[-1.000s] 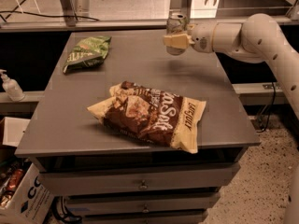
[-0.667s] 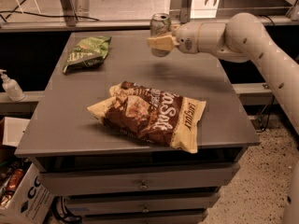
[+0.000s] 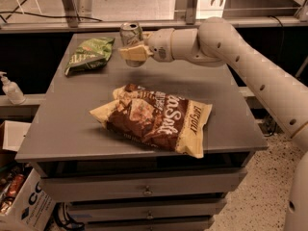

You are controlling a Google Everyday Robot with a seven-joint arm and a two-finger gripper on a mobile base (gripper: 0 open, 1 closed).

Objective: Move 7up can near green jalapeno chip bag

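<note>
Grey table (image 3: pixel 62 129) seen from its front edge. The white arm (image 3: pixel 250 66) reaches in from the right, its gripper (image 3: pixel 131 48) closed around the 7up can (image 3: pixel 130 33), which is upright over the far part of the table. The can is held clear of the surface. The green jalapeno chip bag (image 3: pixel 90 55) lies flat near the far left corner, just left of the can and apart from it. A large brown-and-cream chip bag (image 3: pixel 156 120) lies at the centre, nearer the front.
</note>
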